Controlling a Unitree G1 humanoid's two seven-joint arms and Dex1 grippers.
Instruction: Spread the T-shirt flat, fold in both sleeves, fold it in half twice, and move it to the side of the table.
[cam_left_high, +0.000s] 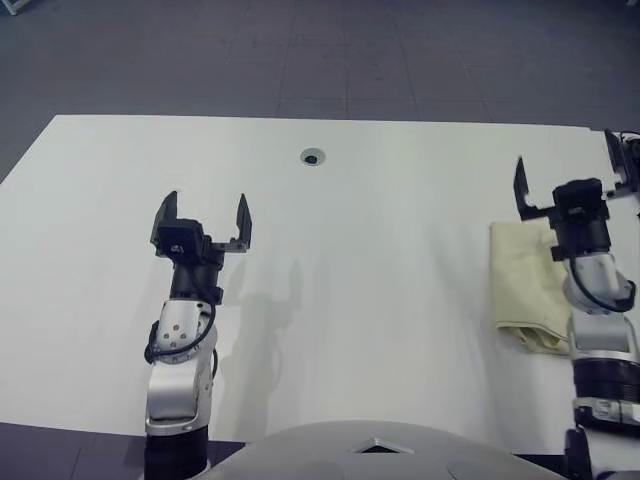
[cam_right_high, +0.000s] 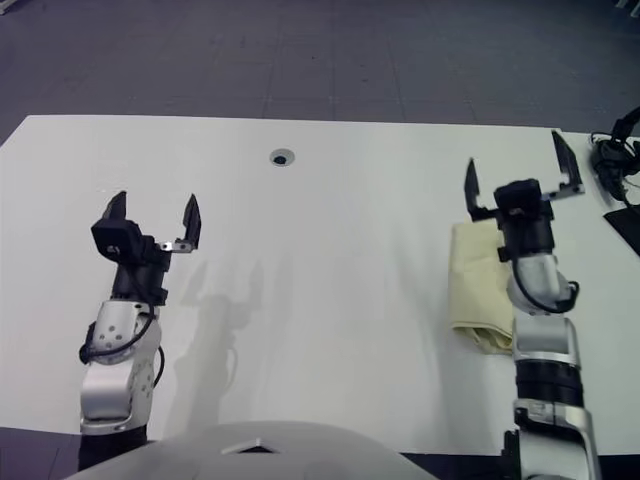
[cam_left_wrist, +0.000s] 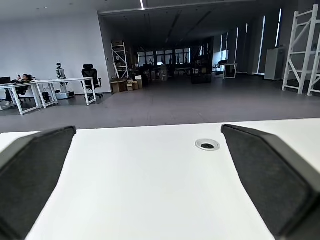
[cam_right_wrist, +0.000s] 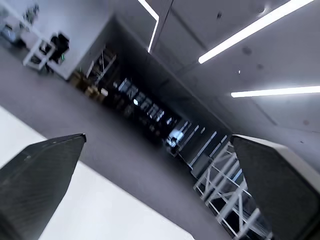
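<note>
Both sets of jaws gape empty: left gripper (cam_left_high: 206, 200) at lower left, right gripper (cam_right_high: 513, 152) over the folded T-shirt (cam_right_high: 475, 280) at right. If it dips, it could snag and unfold the cloth.

I could read no text, label, number or sign in any of my views. The table (cam_left_high: 400, 300) and the folded T-shirt (cam_left_high: 525, 282) at the right of the frame bore no legible print, and any marks in the room (cam_left_wrist: 175, 70) behind were too small for me to make out.
</note>
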